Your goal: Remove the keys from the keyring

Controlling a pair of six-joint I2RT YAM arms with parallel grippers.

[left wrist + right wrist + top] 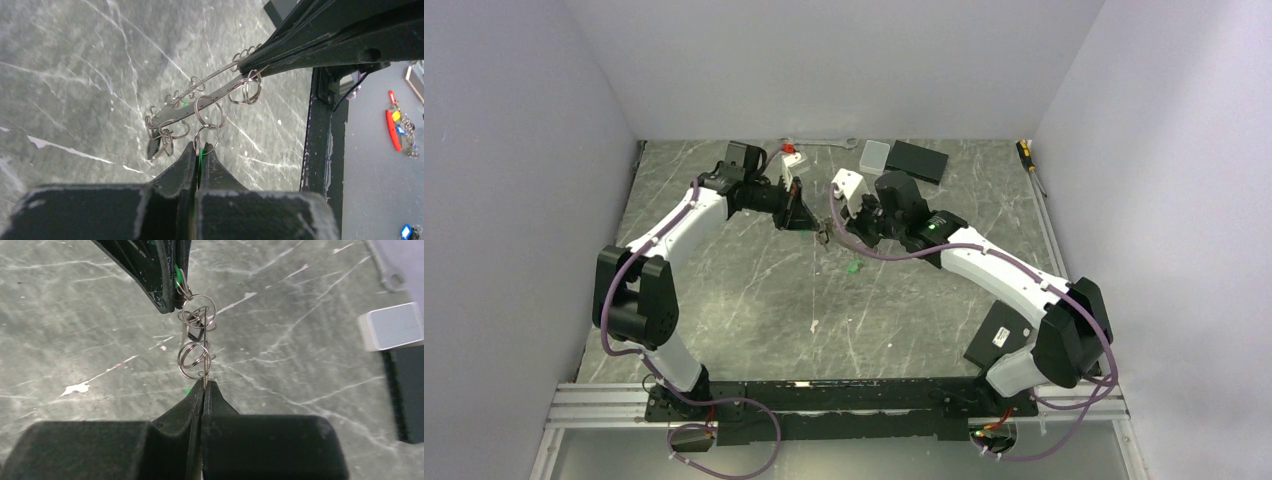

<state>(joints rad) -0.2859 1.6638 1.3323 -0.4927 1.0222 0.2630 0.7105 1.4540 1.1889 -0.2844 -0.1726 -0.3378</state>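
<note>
Above the middle of the grey marbled tabletop [724, 300], nearer its far edge, a thin grey metal keyring [200, 97] of linked wire rings is held taut in the air between two black two-finger end effectors. The left end effector [200, 150] is pinched shut on a tiny flat green-headed key [200, 159], which is attached to an end ring. The right end effector [204, 386] is clamped narrow on the thin flat metal band that carries the rings. A tiny black-headed key [154, 148] is seen hanging among the rings. A second green-headed key [854, 267] lies loose on the tabletop, just toward the near edge from the pair.

Risk is judged to lie in the pull. The thin band could slip from the right grip and the bundle swing away, or the green key could be dragged out of the left pinch without being threaded off its ring.

The keyring's long axis is judged to run straight from one end effector to the other, roughly parallel to the far edge, with the held key pointing along it into the left jaws.
</note>
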